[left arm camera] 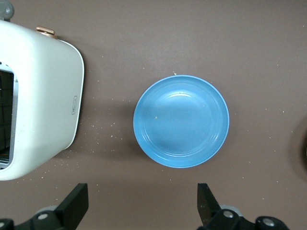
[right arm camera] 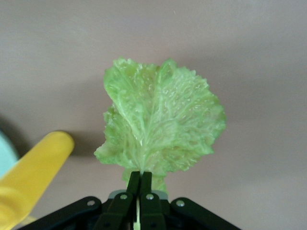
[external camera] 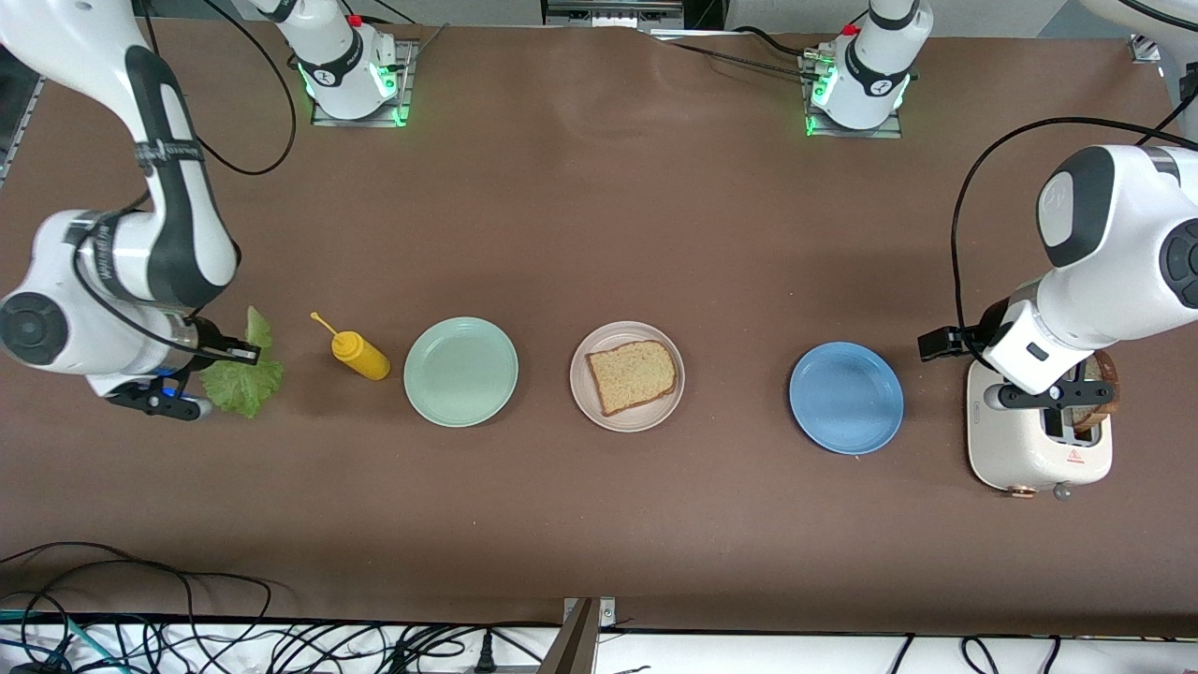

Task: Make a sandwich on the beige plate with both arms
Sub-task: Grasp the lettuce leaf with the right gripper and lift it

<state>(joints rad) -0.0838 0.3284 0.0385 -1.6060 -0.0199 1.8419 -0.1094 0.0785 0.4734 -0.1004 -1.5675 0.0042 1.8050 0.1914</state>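
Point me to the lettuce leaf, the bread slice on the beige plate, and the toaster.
lettuce leaf (right arm camera: 158,120), right wrist view, middle of the leaf above the shut right gripper.
bread slice (external camera: 632,374), front view, centre of the slice.
toaster (left arm camera: 45,103), left wrist view, white top beside the slot.

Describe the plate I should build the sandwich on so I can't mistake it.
Three round plates sit in a row across the brown table. Take the middle one, the pale beige plastic plate, between the mint-green plate and the blue plate. Only it carries a slice of brown bread.

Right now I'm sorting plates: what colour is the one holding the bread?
Pale beige plate, clearest in the front view.
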